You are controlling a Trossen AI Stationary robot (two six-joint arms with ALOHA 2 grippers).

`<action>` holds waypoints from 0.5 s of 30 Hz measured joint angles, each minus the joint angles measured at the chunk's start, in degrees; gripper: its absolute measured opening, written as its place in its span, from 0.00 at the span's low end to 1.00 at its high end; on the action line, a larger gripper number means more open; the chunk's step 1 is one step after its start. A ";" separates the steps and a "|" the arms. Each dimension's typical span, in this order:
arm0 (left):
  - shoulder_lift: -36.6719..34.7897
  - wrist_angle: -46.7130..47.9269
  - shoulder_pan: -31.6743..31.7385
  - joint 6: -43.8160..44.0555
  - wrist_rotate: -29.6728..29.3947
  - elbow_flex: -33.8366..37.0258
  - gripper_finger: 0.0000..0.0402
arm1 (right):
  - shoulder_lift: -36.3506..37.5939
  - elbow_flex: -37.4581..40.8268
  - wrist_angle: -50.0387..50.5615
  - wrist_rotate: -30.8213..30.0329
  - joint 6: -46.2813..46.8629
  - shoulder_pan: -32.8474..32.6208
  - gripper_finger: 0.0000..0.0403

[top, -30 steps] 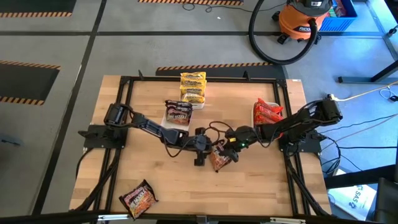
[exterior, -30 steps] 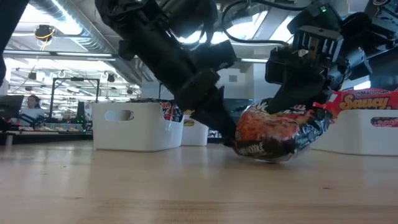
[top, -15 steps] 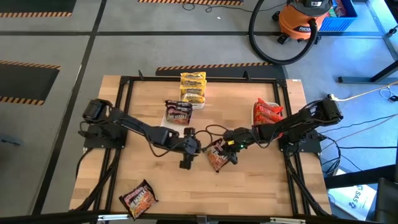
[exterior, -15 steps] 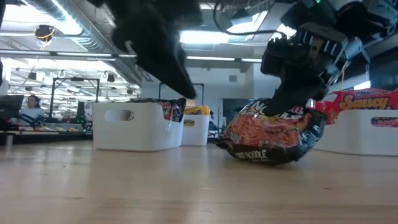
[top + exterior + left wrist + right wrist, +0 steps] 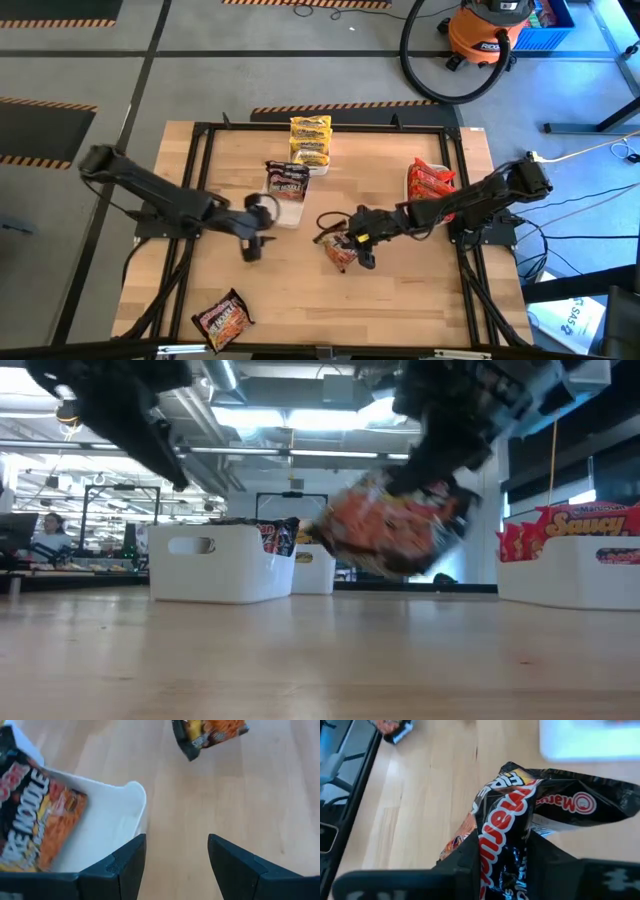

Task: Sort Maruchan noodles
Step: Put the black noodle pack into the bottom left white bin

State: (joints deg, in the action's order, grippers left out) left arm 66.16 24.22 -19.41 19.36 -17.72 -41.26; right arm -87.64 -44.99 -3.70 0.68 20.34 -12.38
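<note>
My right gripper (image 5: 356,246) is shut on a dark brown-maroon Maruchan packet (image 5: 338,250) over the table's middle; the low view shows that packet (image 5: 395,535) in the air. My left gripper (image 5: 251,247) is open and empty, left of the middle, just near-side of a white tray (image 5: 294,210) where another dark packet (image 5: 287,184) lies flat. Its wrist view shows the tray's corner (image 5: 131,795), the packet inside (image 5: 35,820) and the held packet farther off (image 5: 210,732). A further dark packet (image 5: 222,318) lies flat near the table's near-left corner. My right gripper pinches the dark packet between its two fingers (image 5: 470,862), on a crumpled part near one end (image 5: 502,845). The fingers come slanting down from the table's right. The packet is lifted clear of the table (image 5: 395,535), tilted and hanging below the fingers.
A tray of yellow packets (image 5: 310,140) stands at the far middle and a tray of red packets (image 5: 430,182) at the right. Black frame rails (image 5: 205,150) border the table. Bare wood lies between the two grippers and along the near side.
My left gripper has drawn back from the packet toward the table's left, ending beside the dark-packet tray. My right gripper has moved left and up with the packet, which rested on the table a second ago and now hangs clear of it.
</note>
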 joint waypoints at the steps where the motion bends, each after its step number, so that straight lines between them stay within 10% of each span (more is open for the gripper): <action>1: -2.22 -0.58 -0.30 1.48 0.04 1.65 0.51 | 0.00 -1.23 0.92 -0.51 -1.15 0.00 0.20; 7: -11.66 4.65 -1.91 9.10 0.99 8.31 0.51 | 0.00 -9.42 8.04 -6.22 -8.76 0.00 0.20; 15: -14.44 20.77 -1.27 26.18 -12.64 8.76 0.51 | 0.02 -17.77 12.75 -14.29 -18.98 0.07 0.20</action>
State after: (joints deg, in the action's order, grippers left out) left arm 51.71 44.99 -20.68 45.54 -30.36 -32.50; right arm -87.61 -62.76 9.05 -13.61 1.36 -12.32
